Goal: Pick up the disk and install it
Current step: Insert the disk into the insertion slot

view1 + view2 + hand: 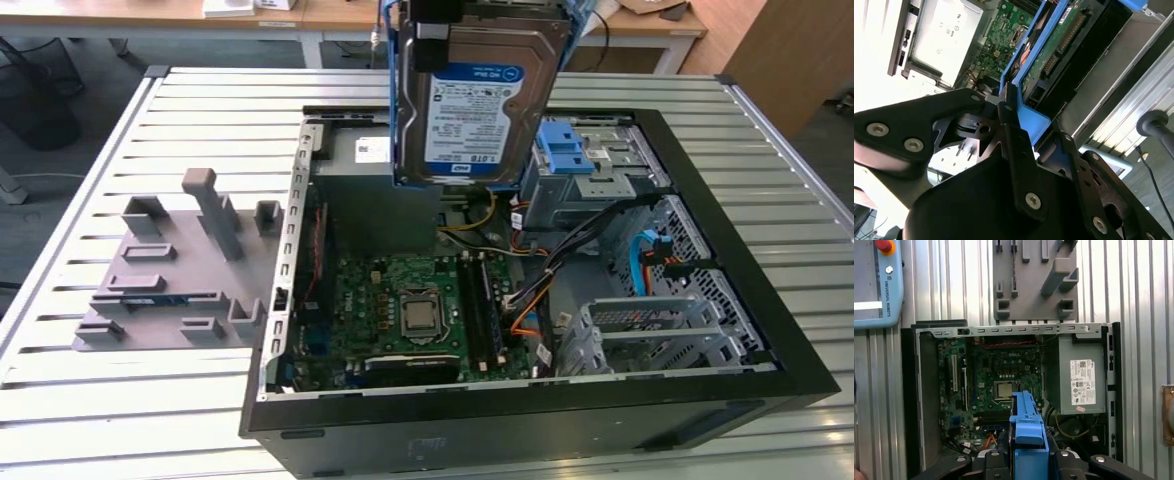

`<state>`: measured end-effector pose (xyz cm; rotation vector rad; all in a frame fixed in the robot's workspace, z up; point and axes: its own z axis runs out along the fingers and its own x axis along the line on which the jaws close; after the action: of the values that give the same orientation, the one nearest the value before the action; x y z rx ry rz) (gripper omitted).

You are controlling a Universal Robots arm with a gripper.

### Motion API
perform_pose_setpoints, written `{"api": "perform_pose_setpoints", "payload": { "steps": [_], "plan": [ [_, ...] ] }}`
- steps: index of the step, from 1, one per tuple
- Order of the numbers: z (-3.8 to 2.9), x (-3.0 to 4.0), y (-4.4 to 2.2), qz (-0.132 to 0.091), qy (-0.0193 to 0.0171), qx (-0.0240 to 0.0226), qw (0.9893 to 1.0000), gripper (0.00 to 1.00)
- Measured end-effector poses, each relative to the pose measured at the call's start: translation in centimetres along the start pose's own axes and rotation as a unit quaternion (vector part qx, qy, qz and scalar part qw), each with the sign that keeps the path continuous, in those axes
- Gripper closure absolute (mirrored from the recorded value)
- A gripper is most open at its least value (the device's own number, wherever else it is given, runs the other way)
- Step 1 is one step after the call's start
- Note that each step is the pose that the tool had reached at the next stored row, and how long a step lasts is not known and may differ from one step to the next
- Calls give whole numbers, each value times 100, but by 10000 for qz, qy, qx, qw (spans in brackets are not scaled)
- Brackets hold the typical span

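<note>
The disk (481, 110), a silver hard drive with a white and blue label and blue side rails, hangs upright in the air over the back of the open computer case (534, 412). My gripper (438, 45) is shut on its upper end, clamping the blue rail. In the second wrist view the black fingers (1013, 131) pinch the blue rail (1029, 120), with the disk's green circuit board (1064, 42) beyond them. In the first wrist view the blue rail (1026, 427) stands between the fingers, above the motherboard (999, 385).
Inside the case lie the motherboard (414, 300), a grey power-supply box (1079, 375), loose cables and a metal drive cage with a blue latch (567, 150). A grey fixture plate (174, 270) sits on the slatted metal table (134, 425) at the exterior view's left. A teach pendant (876, 285) lies nearby.
</note>
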<state>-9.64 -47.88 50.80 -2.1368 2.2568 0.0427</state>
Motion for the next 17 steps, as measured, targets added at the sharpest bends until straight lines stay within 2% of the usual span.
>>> {"api": "perform_pose_setpoints", "payload": {
  "steps": [4, 7, 14, 17],
  "plan": [
    [-2, 60, -6, 0, 0, 0, 10000, 64],
    [-1, 71, -33, 0, 1, 0, 10000, 64],
    [9, 70, -197, 0, 4, 0, 10000, 64],
    [16, 82, -228, 0, 5, 0, 10000, 64]
  ]
}}
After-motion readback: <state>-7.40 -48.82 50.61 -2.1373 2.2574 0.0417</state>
